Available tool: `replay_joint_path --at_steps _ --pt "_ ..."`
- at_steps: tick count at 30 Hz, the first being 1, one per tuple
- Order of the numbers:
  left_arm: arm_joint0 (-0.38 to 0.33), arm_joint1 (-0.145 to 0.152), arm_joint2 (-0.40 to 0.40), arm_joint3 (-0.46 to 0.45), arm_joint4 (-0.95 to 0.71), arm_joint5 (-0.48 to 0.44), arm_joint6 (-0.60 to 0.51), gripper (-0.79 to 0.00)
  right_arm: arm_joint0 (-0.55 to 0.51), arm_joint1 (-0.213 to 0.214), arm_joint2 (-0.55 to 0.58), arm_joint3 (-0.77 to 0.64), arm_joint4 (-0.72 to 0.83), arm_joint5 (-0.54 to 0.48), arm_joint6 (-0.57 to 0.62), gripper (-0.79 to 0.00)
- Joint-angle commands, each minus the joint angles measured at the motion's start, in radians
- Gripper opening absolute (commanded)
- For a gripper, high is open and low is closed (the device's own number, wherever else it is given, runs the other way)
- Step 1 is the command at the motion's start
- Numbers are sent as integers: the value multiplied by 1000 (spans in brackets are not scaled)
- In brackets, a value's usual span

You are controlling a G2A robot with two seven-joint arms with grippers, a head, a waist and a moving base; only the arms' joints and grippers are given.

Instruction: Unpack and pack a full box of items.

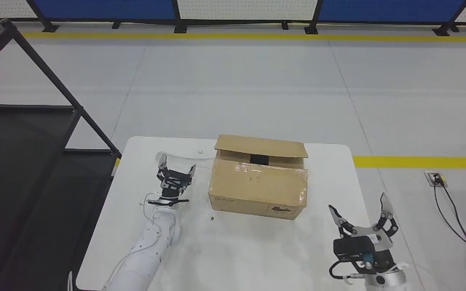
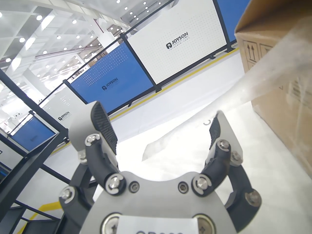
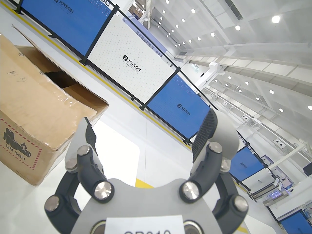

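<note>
A brown cardboard box (image 1: 258,179) stands in the middle of the white table (image 1: 240,247), its top flaps partly apart with a dark gap at the far side. My left gripper (image 1: 177,172) rests open and empty just left of the box (image 2: 275,57), apart from it. A loose strip of clear tape (image 2: 268,79) hangs off the box's corner close to that gripper (image 2: 160,122). My right gripper (image 1: 362,212) stands open and empty near the table's front right, a short way from the box (image 3: 36,113). In its wrist view the right gripper (image 3: 148,132) has its jaws spread wide.
A black metal rack (image 1: 44,145) stands off the table's left side. Beyond the table lies bare floor with yellow lines (image 1: 408,161) and blue and white fence panels (image 1: 240,9). A cable and socket (image 1: 435,179) lie on the floor at the right.
</note>
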Motion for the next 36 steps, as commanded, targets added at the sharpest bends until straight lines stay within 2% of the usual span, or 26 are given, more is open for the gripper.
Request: replay_joint_path --at_steps 1,12,18,27,36 --pt "14 4 4 -8 16 -6 -11 0 1 0 -1 2 0 0 -1 0" --pt "12 10 26 -53 83 -61 -125 0 3 -2 -16 8 -5 3 -3 0" --pt "-24 3 23 -40 77 -34 -181 0 -16 -3 -15 3 -2 15 -14 0" --pt "-37 16 -18 2 31 5 -138 0 -41 -4 -7 3 10 24 -30 0" --pt "-15 39 -63 6 -12 39 -108 0 4 -3 -28 12 -10 -17 -20 0"
